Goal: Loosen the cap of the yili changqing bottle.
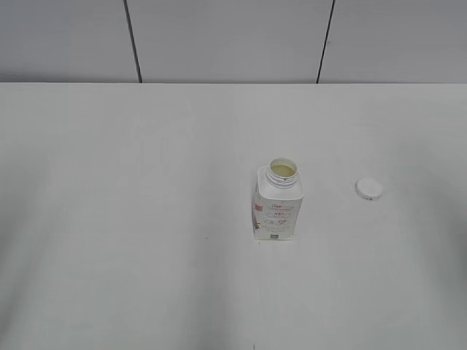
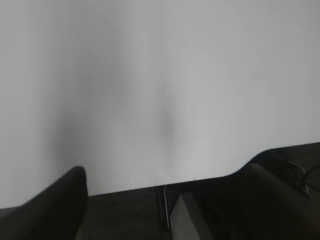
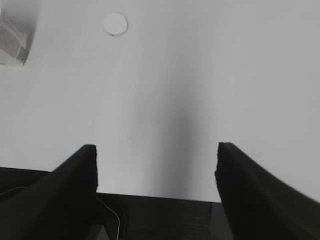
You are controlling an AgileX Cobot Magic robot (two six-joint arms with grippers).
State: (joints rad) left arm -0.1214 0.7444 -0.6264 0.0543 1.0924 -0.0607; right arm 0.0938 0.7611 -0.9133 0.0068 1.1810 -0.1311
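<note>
The yili changqing bottle [image 1: 278, 206] stands upright near the middle of the white table, its round neck open and showing pale contents. The white cap [image 1: 368, 188] lies flat on the table to the bottle's right, apart from it. Neither gripper shows in the exterior view. In the right wrist view the cap [image 3: 115, 23] lies far ahead and a corner of the bottle [image 3: 11, 42] shows at the top left. My right gripper [image 3: 156, 152] is open and empty over the table's near edge. My left gripper [image 2: 167, 172] is open and empty, with only bare table ahead of it.
The white table [image 1: 131, 219] ends at a grey panelled wall [image 1: 219, 36] at the back. Both wrist views show the table's near edge [image 2: 150, 186] with dark space, a thin cable and a pale post below it.
</note>
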